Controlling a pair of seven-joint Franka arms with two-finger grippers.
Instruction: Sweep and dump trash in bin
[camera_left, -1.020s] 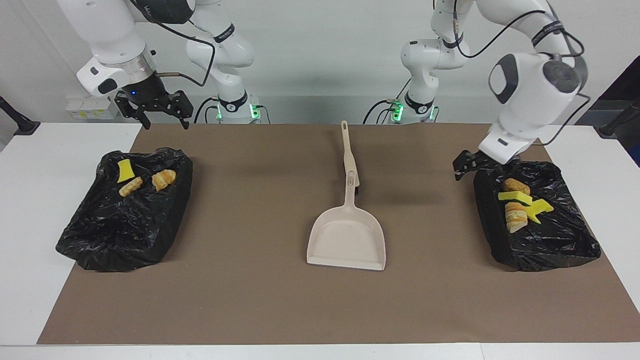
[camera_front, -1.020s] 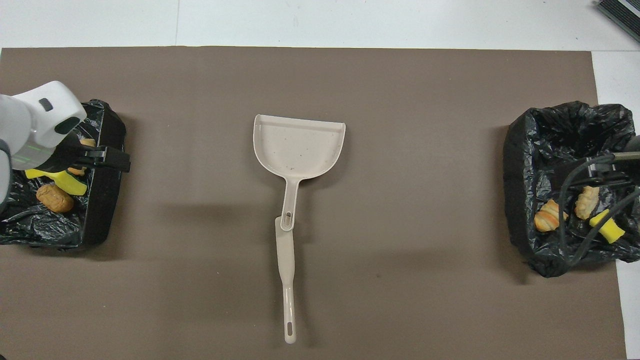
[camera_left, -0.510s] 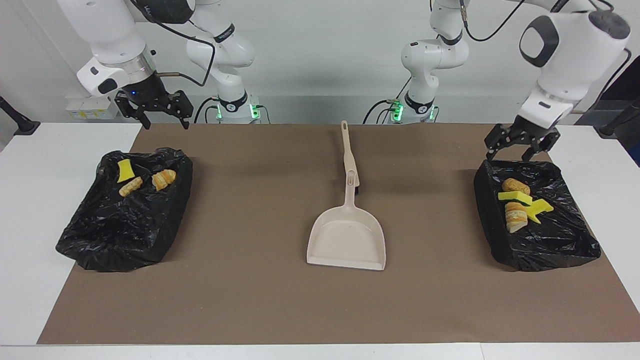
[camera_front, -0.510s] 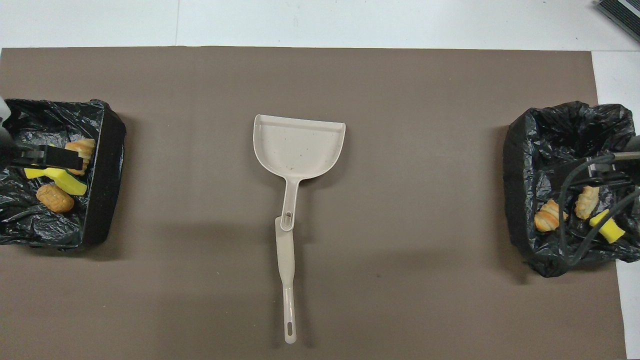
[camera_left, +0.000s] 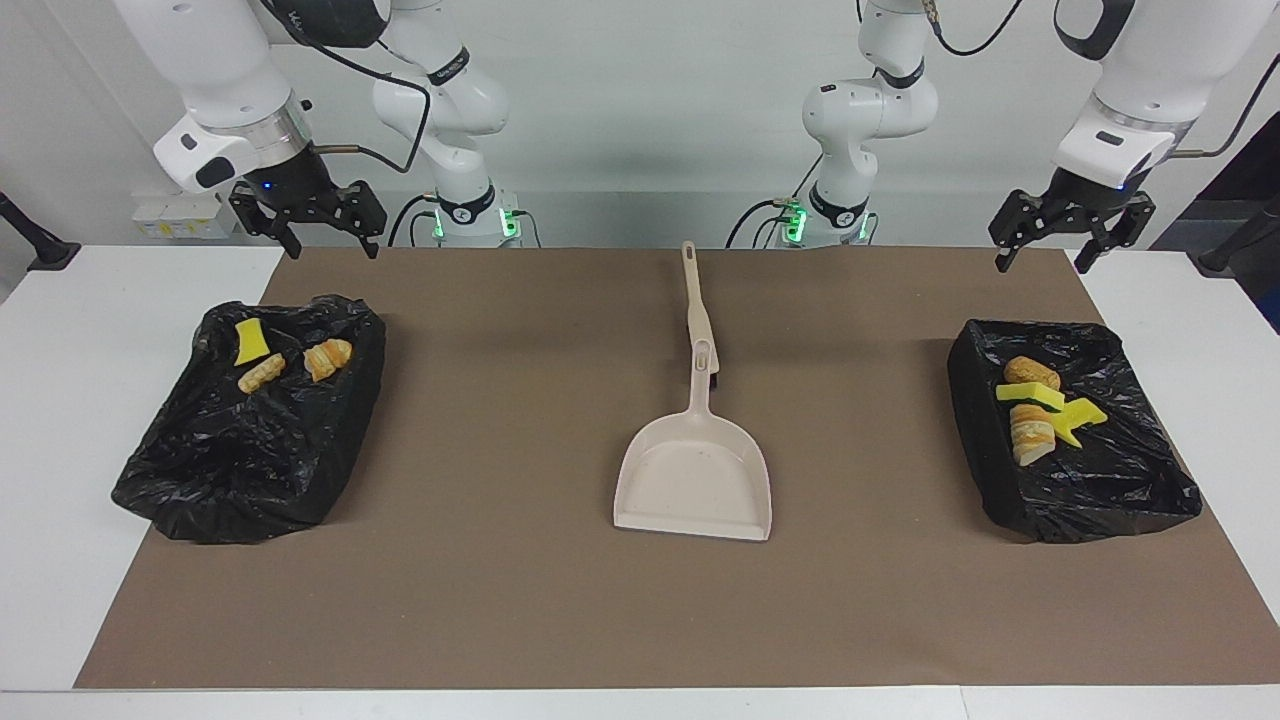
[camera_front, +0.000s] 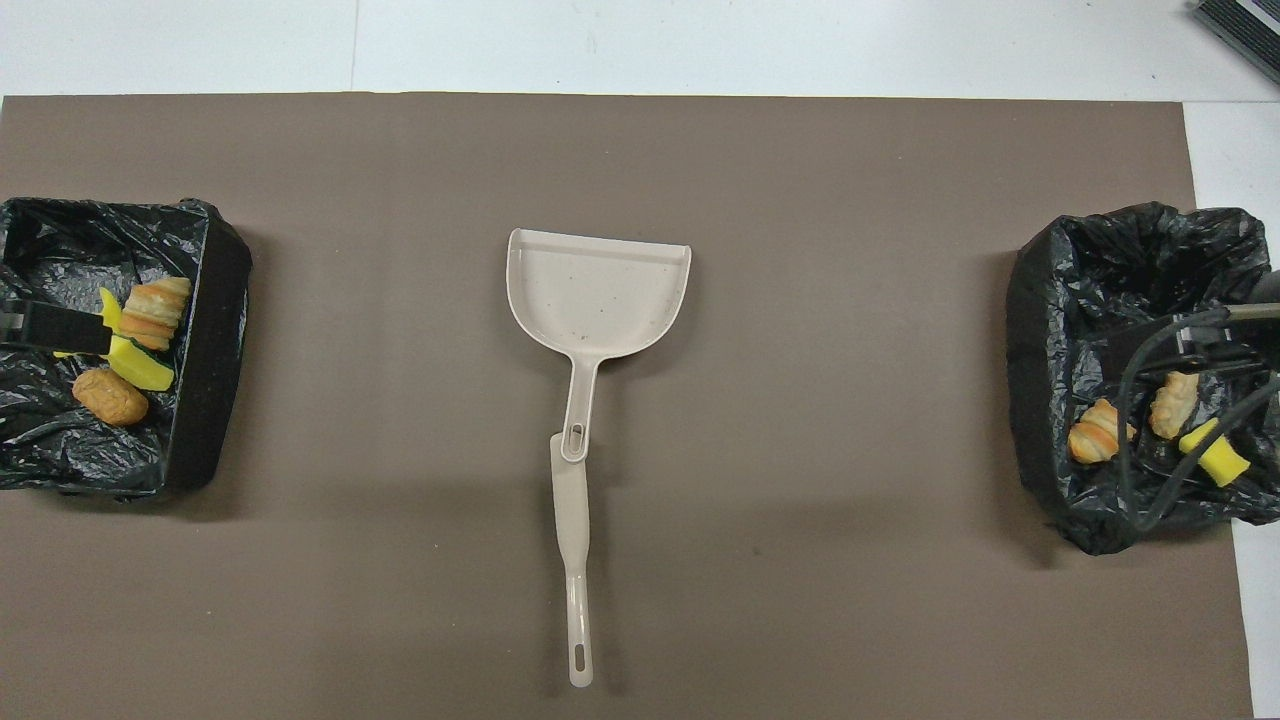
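Note:
The trash lies in two black-bagged bins. The bin (camera_left: 230, 480) at the right arm's end holds a yellow sponge bit (camera_left: 248, 342) and two bread chunks (camera_left: 328, 357). The bin (camera_left: 1100, 500) at the left arm's end holds several scraps: bread chunks (camera_left: 1030, 440) and yellow sponge pieces (camera_left: 1078, 413). My left gripper (camera_left: 1043, 262) hangs open and empty high over that bin. My right gripper (camera_left: 335, 252) waits open and empty over the other bin. The overhead view shows the same scraps (camera_front: 152, 310) and bins (camera_front: 215, 330).
A beige dustpan (camera_left: 695, 475) lies mid-table on the brown mat (camera_left: 500, 600), mouth away from the robots. A beige brush (camera_left: 697, 300) lies in line with its handle, nearer the robots. Both show in the overhead view, dustpan (camera_front: 597, 295) and brush (camera_front: 572, 560).
My left gripper has risen from the rim of the bin at its end and swung outward, uncovering the scraps there. The right arm, dustpan and brush have not moved.

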